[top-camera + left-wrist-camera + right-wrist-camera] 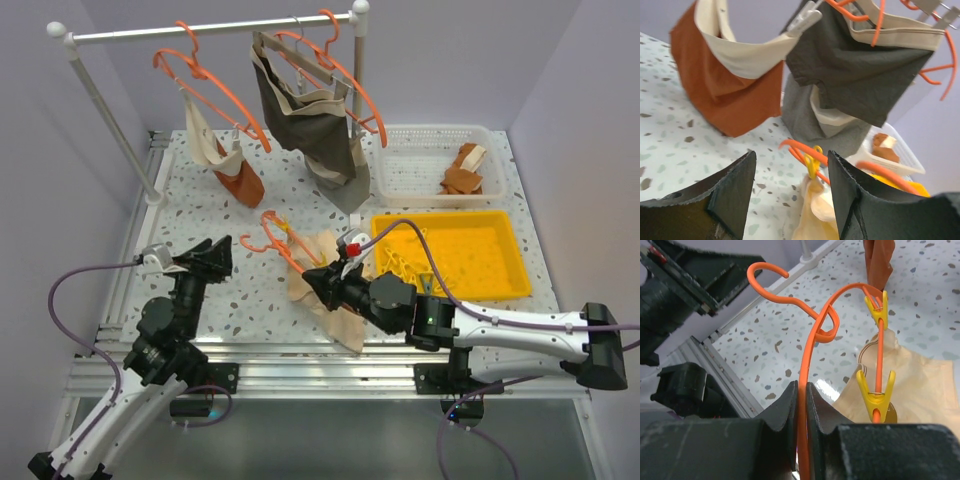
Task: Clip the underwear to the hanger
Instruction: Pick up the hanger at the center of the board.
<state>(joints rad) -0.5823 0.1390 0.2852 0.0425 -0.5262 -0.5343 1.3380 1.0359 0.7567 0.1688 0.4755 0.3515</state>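
Observation:
The orange hanger (272,238) is over the table's middle, its wire pinched between my right gripper's (320,278) shut jaws. In the right wrist view the hanger (812,340) runs up from the right gripper (802,405) to its curled hook. Two yellow clips (879,307) (875,397) sit on its bar over the cream underwear (925,385). The underwear (322,247) lies partly under my right gripper. My left gripper (215,255) stands open to the left, apart from both. Between its fingers (735,192) I see a yellow clip (812,162) holding the underwear's (815,215) top corner to the hanger (802,148).
A white rack (200,30) at the back carries orange hangers with a dark grey garment (315,120) and a rust and cream cloth (240,180). A white basket (430,160) with cloth and a yellow tray (470,250) with clips sit at the right.

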